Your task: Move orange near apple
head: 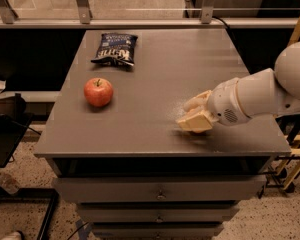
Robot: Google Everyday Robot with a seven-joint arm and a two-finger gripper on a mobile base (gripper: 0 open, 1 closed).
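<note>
One red apple (98,92) on the table's (180,64) left, my gripper (190,115) hovering low front-right, well apart, grasp impossible to tell.

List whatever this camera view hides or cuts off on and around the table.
1. The orange: only a sliver seen beneath the gripper's fingers. The gripper, low over the front right of the table, covers the rest.
2. The robot arm: cut off by the right edge.
3. The chip bag: its smaller lettering is too small to read.
4. The drawers: their closed fronts hide any contents.
</note>
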